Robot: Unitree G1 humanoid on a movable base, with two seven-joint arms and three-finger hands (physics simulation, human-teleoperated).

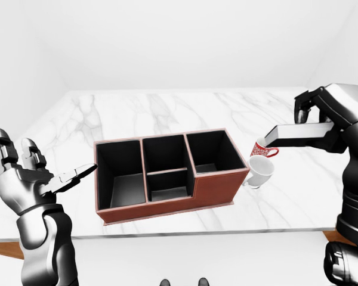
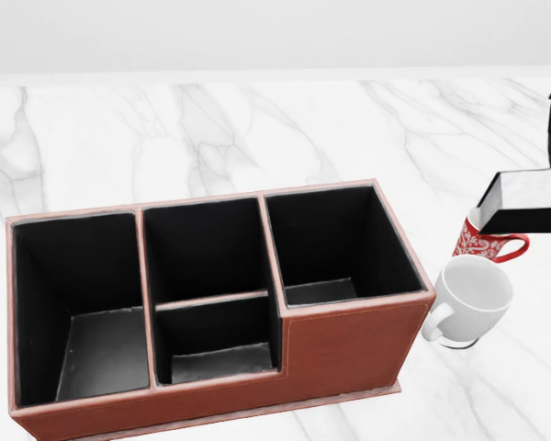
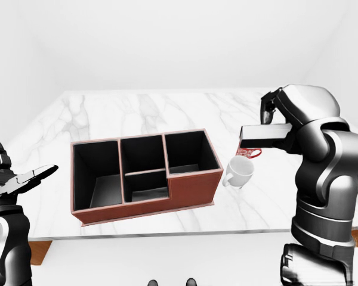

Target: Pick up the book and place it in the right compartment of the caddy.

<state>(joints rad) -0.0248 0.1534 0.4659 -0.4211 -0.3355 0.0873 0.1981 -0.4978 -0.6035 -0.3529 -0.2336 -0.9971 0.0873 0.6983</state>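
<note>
Marble counter (image 2: 257, 129) with the brown leather caddy (image 2: 349, 344) sitting in the middle, all its compartments empty. The right hand (image 1: 313, 110) is clenched around the book (image 1: 298, 134), holding it flat in the air at about 2 o'clock from the caddy, right over the red patterned mug (image 2: 482, 243). The white mug (image 2: 473, 296) sits just beside the caddy at 3 o'clock. The left hand (image 1: 33, 176) hovers released, fingers spread, off at 9 o'clock.
</note>
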